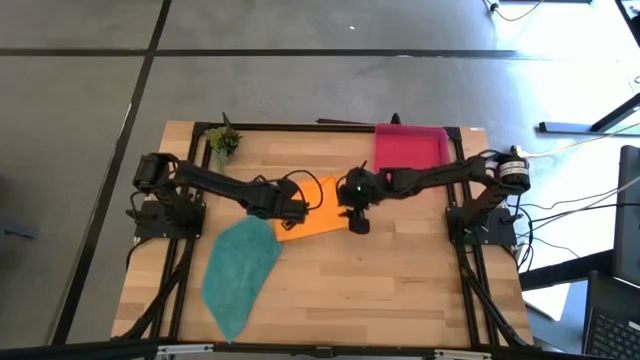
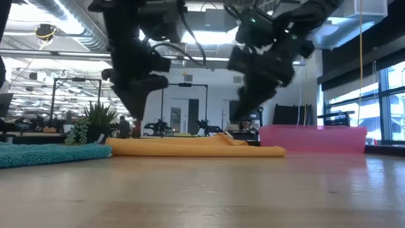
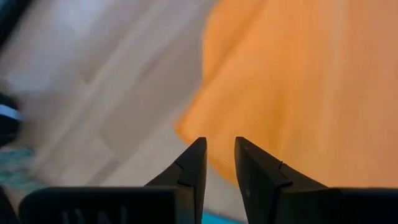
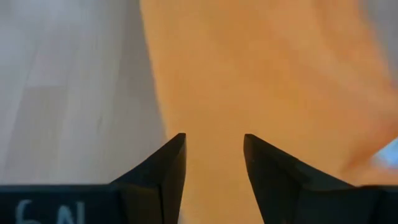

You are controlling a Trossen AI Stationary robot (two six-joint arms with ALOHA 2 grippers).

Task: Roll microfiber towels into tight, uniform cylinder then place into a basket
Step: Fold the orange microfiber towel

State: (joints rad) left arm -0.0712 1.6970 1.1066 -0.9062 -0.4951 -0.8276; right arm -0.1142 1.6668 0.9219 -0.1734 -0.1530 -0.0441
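Observation:
The orange towel (image 1: 312, 214) lies partly folded on the table's middle, a low flat bundle in the low view (image 2: 196, 149). My left gripper (image 3: 219, 142) hovers over its left edge, open with a narrow gap and nothing between the fingers. My right gripper (image 4: 214, 137) hangs over the towel's right end, open and empty. In the low view both grippers, left (image 2: 136, 117) and right (image 2: 243, 115), stand clear above the cloth. The teal towel (image 1: 240, 272) lies spread out at the near left. The pink basket (image 1: 410, 148) stands at the far right.
A small potted plant (image 1: 224, 142) stands at the table's far left corner. Bare wood stretches along the near side and near right (image 1: 400, 290). The arms' bases sit at the left and right edges.

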